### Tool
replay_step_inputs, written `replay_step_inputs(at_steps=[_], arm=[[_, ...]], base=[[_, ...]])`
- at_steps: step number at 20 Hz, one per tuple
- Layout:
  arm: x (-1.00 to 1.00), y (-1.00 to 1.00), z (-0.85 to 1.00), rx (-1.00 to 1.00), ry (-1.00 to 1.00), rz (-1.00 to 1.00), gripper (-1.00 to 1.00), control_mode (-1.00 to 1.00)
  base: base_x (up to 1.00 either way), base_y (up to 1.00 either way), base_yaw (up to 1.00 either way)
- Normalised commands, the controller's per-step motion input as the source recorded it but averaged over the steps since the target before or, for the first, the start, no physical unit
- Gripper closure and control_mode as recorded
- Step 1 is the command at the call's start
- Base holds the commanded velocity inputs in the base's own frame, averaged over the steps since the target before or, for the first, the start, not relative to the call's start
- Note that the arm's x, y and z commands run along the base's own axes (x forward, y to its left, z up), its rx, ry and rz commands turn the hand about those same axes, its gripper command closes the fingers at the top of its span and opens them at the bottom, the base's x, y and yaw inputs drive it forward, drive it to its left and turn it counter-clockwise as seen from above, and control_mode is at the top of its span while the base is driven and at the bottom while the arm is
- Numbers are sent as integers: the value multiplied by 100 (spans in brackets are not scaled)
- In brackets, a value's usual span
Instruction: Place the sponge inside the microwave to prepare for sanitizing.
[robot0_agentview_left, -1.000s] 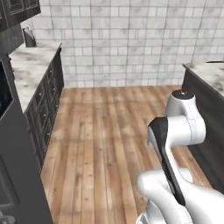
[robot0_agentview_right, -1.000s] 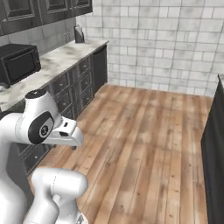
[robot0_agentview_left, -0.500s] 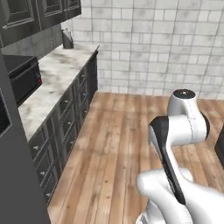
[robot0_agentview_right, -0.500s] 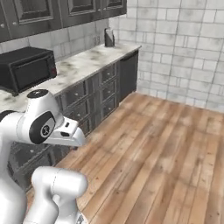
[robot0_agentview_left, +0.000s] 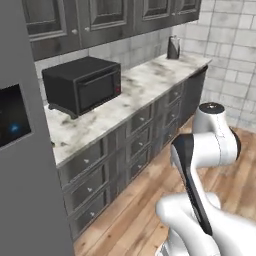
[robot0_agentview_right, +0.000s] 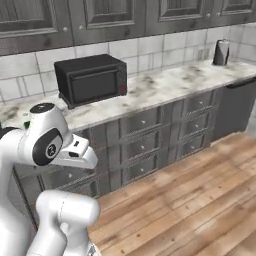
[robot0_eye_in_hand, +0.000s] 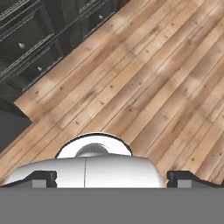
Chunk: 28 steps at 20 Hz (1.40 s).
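Sitting on the marble counter (robot0_agentview_left: 150, 82) in the left base view, the microwave (robot0_agentview_left: 82, 84) is showing its dark door shut, its back to the tiled wall under the upper cabinets (robot0_agentview_left: 100, 17); a dark kettle (robot0_agentview_left: 173, 47) is standing well apart from it at the counter's far end; a tall grey appliance panel (robot0_agentview_left: 25, 190) is rising at the near left; the white arm (robot0_agentview_left: 210, 145) is folding up at the lower right, well apart from the microwave.

Turning to the right base view, the microwave is sitting towards the left of the counter, door closed; the kettle is standing far to the right; a tiny green fleck (robot0_agentview_right: 26, 121) is lying on the counter beside the arm's shoulder, too small to tell as the sponge.

Looking along the hand, the gripper (robot0_eye_in_hand: 112, 178) is pointing down at the wooden floor (robot0_eye_in_hand: 153, 78); its jaws are standing wide apart and gripping nothing; dark drawers (robot0_eye_in_hand: 30, 43) are showing at the upper left; the microwave is lying nowhere near the jaws.
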Motion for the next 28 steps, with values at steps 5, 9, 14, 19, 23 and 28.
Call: replay_step_inputs(at_steps=[5, 9, 14, 19, 23, 28], arm=[[0, 0, 0, 0, 0, 0, -100, 100], [0, 0, 0, 0, 0, 0, -100, 100], [0, 0, 0, 0, 0, 0, -100, 100], [0, 0, 0, 0, 0, 0, -100, 100], [0, 0, 0, 0, 0, 0, -100, 100], [0, 0, 0, 0, 0, 0, -100, 100]], base=[[85, -41, 80], [87, -43, 78], [76, -47, 74], [44, -35, 62], [29, -28, 58], [49, -43, 52]])
